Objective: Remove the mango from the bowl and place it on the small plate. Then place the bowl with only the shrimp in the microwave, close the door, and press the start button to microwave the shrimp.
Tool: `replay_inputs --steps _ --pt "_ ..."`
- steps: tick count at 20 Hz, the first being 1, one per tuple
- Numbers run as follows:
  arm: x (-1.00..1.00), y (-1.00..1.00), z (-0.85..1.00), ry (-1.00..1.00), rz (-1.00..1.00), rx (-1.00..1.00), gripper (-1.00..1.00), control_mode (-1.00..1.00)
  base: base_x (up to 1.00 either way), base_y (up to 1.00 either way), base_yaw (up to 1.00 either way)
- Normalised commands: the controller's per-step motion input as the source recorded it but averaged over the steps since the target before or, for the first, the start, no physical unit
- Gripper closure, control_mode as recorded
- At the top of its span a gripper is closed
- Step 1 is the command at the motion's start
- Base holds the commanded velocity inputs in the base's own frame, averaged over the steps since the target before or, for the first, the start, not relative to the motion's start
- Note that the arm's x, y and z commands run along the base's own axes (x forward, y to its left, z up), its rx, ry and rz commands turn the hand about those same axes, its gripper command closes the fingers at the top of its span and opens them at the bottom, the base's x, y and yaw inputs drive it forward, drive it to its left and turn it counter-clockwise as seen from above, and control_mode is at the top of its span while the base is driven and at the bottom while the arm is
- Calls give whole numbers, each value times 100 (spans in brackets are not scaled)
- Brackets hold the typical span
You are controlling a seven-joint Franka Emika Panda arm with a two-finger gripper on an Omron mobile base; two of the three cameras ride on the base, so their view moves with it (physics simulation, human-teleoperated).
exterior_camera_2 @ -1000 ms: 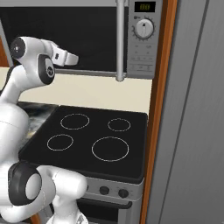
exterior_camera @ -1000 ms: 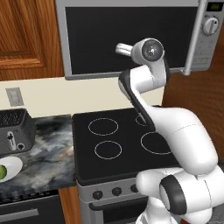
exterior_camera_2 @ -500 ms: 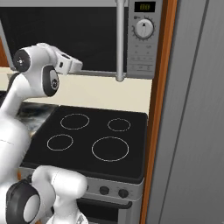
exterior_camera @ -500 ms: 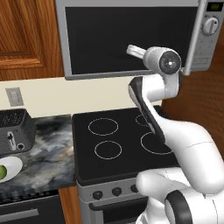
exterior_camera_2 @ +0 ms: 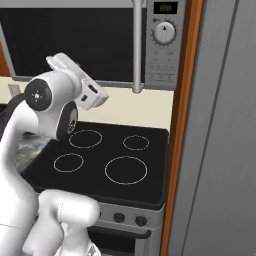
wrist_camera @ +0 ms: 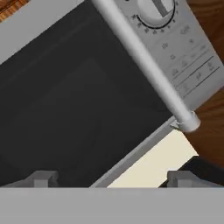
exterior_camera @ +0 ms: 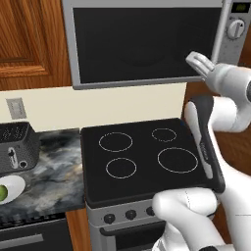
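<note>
The microwave (exterior_camera: 147, 44) hangs over the stove with its dark glass door (exterior_camera_2: 70, 40) shut and the long bar handle (exterior_camera_2: 137, 45) beside the control panel. My gripper (exterior_camera: 198, 60) (exterior_camera_2: 62, 62) hovers in front of the door's lower right part, open and holding nothing. In the hand view its fingertips (wrist_camera: 41, 178) stand wide apart, facing the door (wrist_camera: 78, 100), the handle (wrist_camera: 144, 65) and the knob (wrist_camera: 157, 8). The mango (exterior_camera: 2, 192) lies on the small plate (exterior_camera: 14, 186) at the far left counter edge. Bowl and shrimp are out of view.
A black stove top (exterior_camera: 142, 152) with four rings lies below the arm. A dark toaster (exterior_camera: 17, 147) stands on the marble counter (exterior_camera: 54, 181) at left. A wooden cabinet (exterior_camera: 29, 39) hangs left of the microwave. A tall grey panel (exterior_camera_2: 220, 125) rises at right.
The hand has swung rightward along the microwave door toward the handle and control panel. The jaws widened slightly. Plate, mango and toaster have not moved.
</note>
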Motion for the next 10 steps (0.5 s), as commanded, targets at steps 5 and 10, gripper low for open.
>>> replay_inputs --steps 5,10 --pt "-100 -91 -2 1 -2 58 -100 -100 0 0 0" --pt "-58 -94 0 4 -8 51 -100 -100 0 0 0"
